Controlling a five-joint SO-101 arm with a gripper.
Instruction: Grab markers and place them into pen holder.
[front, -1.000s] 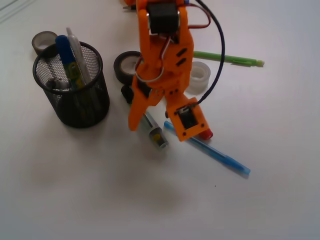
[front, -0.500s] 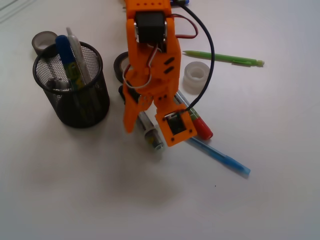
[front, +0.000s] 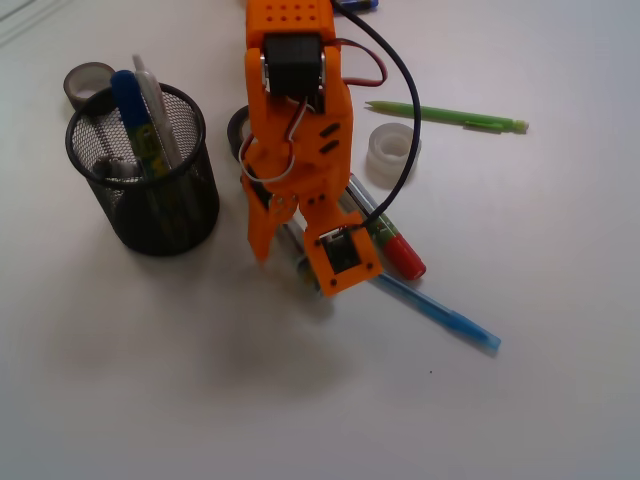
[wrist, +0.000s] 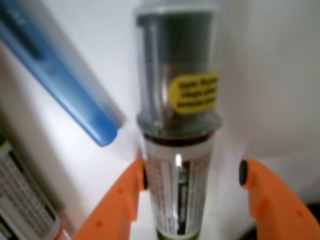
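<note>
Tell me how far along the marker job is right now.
Done: the blue-capped marker already stands in the pen holder. In hand: the gripper is open, its orange fingers straddling a marker lying on the table, with no grip on it yet. Left: that marker and the red-capped marker, which lies on the table beside the thin blue pen.

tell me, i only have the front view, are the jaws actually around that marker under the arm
Observer: Yes. The wrist view shows the marker barrel between the jaws.
Operator: closed on it
Observer: No. One sits at the barrel's edge, and the other is clearly apart from it.
Operator: blue pen in the way
Observer: No. The blue pen lies beside the marker, with its tip outside the jaws.
</note>
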